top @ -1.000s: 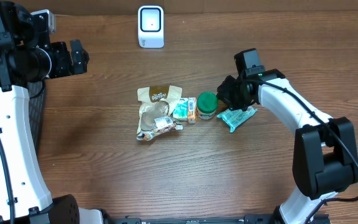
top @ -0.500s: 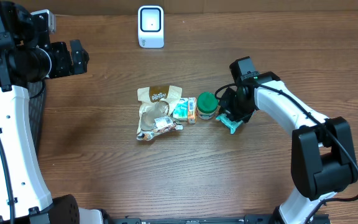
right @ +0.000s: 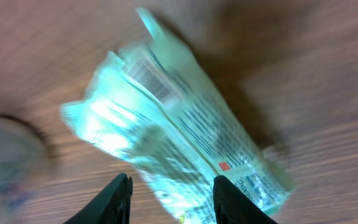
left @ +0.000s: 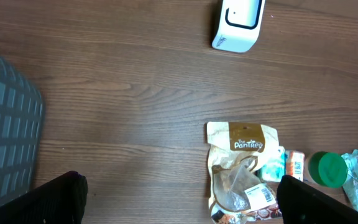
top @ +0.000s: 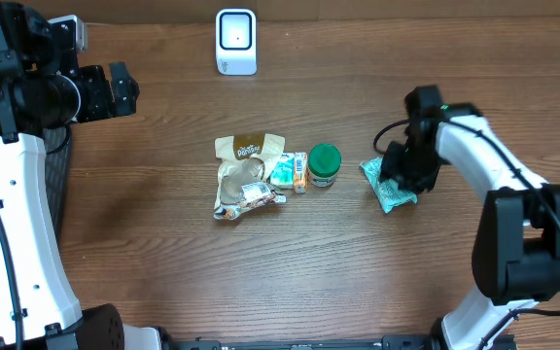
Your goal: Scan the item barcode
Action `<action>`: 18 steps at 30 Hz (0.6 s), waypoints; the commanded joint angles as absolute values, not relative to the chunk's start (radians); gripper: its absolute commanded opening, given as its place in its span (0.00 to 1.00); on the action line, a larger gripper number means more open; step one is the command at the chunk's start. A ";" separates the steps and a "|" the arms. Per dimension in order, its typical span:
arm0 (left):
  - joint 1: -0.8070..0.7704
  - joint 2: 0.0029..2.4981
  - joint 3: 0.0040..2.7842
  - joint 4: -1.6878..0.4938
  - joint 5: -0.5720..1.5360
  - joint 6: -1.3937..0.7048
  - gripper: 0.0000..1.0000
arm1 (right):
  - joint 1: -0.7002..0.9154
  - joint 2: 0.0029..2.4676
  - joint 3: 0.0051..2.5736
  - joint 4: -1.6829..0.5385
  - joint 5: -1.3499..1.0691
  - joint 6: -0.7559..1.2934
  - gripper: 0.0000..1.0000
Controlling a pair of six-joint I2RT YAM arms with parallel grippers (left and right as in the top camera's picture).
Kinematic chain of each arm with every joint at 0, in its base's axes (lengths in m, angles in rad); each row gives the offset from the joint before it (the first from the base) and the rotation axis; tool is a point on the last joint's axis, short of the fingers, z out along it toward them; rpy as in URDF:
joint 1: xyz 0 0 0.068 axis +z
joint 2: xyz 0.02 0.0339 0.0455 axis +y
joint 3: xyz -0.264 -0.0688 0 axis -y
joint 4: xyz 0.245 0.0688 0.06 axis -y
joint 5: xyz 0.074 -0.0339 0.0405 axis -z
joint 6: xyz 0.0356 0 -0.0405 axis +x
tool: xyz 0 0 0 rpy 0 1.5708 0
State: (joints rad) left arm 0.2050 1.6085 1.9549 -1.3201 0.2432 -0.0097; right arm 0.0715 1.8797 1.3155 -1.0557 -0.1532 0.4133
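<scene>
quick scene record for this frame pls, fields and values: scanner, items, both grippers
scanner: white scanner, at the back, well apart from the items
item row: tan pouch, small carton, green-lidded jar, close together
separate item: teal packet, lying flat to the right of the jar, apart from it
left gripper: open, empty, far left
right gripper: over the teal packet, one finger above it, the other beside it; grip unclear
barcode: too blurred to confirm

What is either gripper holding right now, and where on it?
Left gripper: nothing, jaws open. Right gripper is over the edge of the teal packet; whether it grips cannot be told.
</scene>
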 commanded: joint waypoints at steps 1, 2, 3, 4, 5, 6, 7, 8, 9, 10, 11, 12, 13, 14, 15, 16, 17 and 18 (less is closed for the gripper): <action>0.209 1.609 1.963 -1.320 0.252 -0.023 0.99 | 0.002 1.865 1.485 -1.123 -0.233 0.332 0.41; 0.209 1.609 1.963 -1.320 0.252 -0.023 1.00 | -0.016 1.861 1.509 -1.160 -0.237 0.332 0.41; 0.209 1.609 1.963 -1.320 0.252 -0.023 1.00 | -0.030 1.857 1.521 -1.190 -0.237 0.339 0.41; 0.209 1.609 1.963 -1.320 0.252 -0.023 1.00 | -0.044 1.853 1.522 -1.219 -0.237 0.340 0.41; 0.209 1.609 1.963 -1.320 0.252 -0.023 1.00 | -0.062 1.853 1.518 -1.266 -0.221 0.339 0.41; 0.209 1.609 1.963 -1.320 0.252 -0.023 1.00 | -0.069 1.853 1.511 -1.287 -0.200 0.339 0.41; 0.209 1.609 1.963 -1.320 0.252 -0.023 1.00 | -0.074 1.853 1.496 -1.308 -0.168 0.340 0.41; 0.209 1.609 1.963 -1.320 0.252 -0.023 1.00 | -0.074 1.853 1.479 -1.325 -0.133 0.340 0.41; 0.209 1.609 1.963 -1.320 0.252 -0.023 1.00 | -0.074 1.853 1.454 -1.339 -0.097 0.340 0.41; 0.209 1.609 1.963 -1.320 0.252 -0.023 0.99 | -0.074 1.853 1.413 -1.341 -0.076 0.339 0.41; 0.209 1.609 1.963 -1.320 0.252 -0.022 1.00 | -0.074 1.853 1.403 -1.341 -0.074 0.340 0.41; 0.209 1.609 1.963 -1.320 0.252 -0.023 0.99 | -0.074 1.853 1.346 -1.329 -0.069 0.340 0.41; 0.209 1.609 1.963 -1.320 0.252 -0.023 1.00 | -0.074 1.853 1.312 -1.316 -0.068 0.340 0.41; 0.209 1.609 1.963 -1.320 0.252 -0.023 0.99 | -0.074 1.853 1.287 -1.303 -0.068 0.340 0.41; 0.209 1.609 1.963 -1.320 0.252 -0.022 0.99 | -0.074 1.853 1.239 -1.278 -0.068 0.340 0.41; 0.209 1.609 1.963 -1.320 0.252 -0.023 0.99 | -0.074 1.853 1.227 -1.272 -0.068 0.340 0.41; 0.209 1.609 1.963 -1.320 0.252 -0.023 1.00 | -0.074 1.853 1.212 -1.267 -0.068 0.340 0.41; 0.209 1.609 1.963 -1.320 0.252 -0.023 1.00 | -0.074 1.853 1.195 -1.262 -0.068 0.340 0.41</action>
